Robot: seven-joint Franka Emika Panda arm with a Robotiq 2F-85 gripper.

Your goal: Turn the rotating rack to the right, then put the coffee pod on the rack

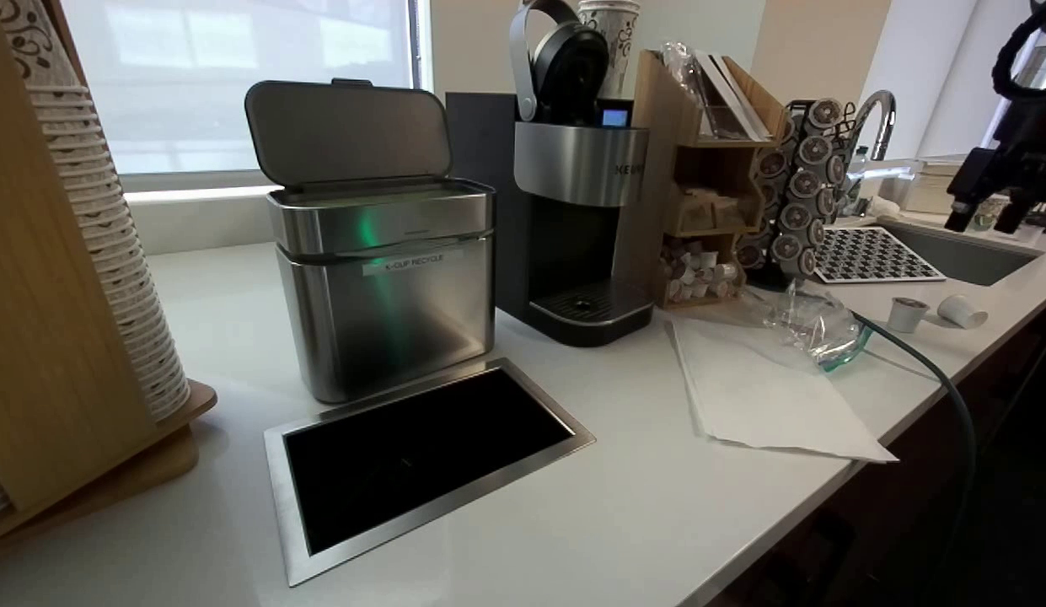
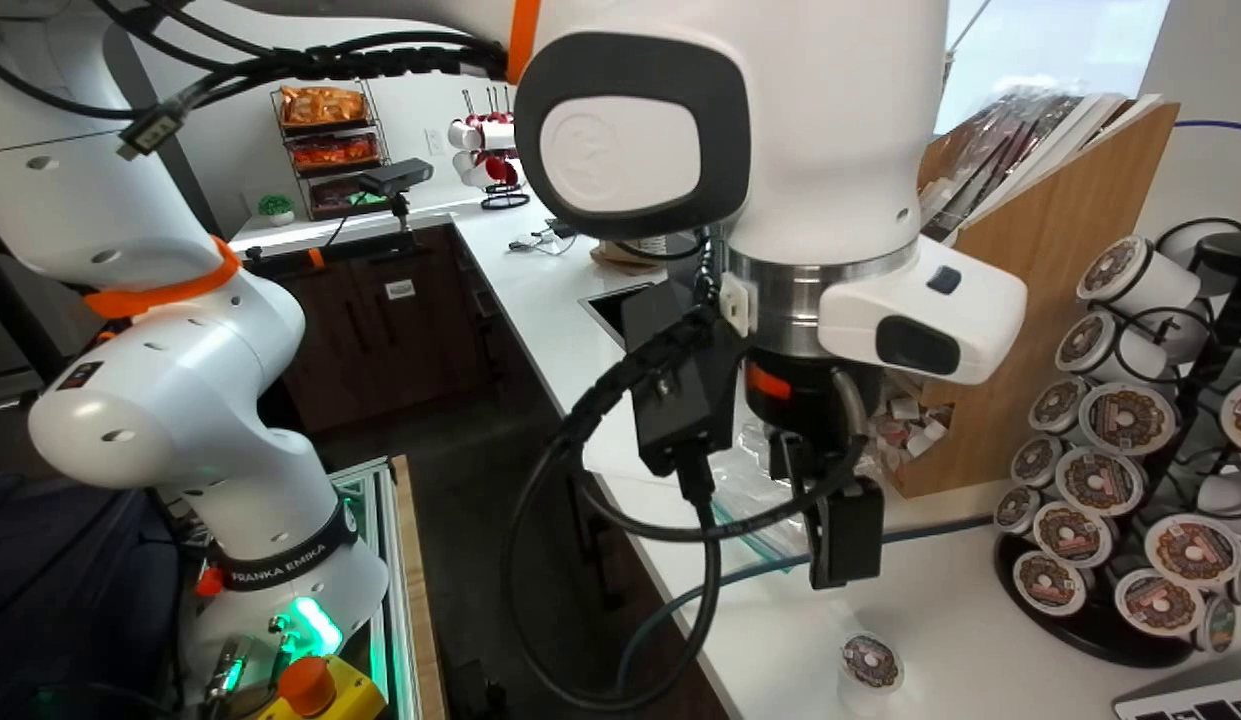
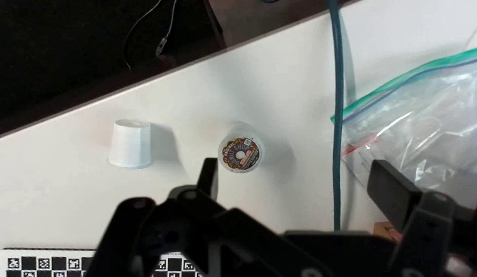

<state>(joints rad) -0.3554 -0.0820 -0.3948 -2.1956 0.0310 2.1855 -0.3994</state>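
The rotating rack (image 1: 796, 217) is a dark wire tower of stacked round pods, standing on the counter in both exterior views (image 2: 1100, 480). It is out of the wrist view. A coffee pod (image 3: 241, 154) with a brown donut lid stands upright on the counter, also seen in both exterior views (image 1: 908, 314) (image 2: 870, 662). A second white pod (image 3: 131, 143) lies on its side near it (image 1: 962, 312). My gripper (image 3: 294, 177) is open and empty, above the counter (image 1: 984, 221). In the wrist view the upright pod appears near the left fingertip; the gripper does not touch it (image 2: 820, 525).
A teal cable (image 3: 337, 115) crosses the counter beside a clear zip bag (image 3: 422, 130). A checkered board (image 1: 877, 255) lies by the sink (image 1: 965, 253). The wooden organiser (image 1: 670, 152) and coffee machine (image 1: 582, 164) stand along the back. White paper (image 1: 767, 388) lies in front.
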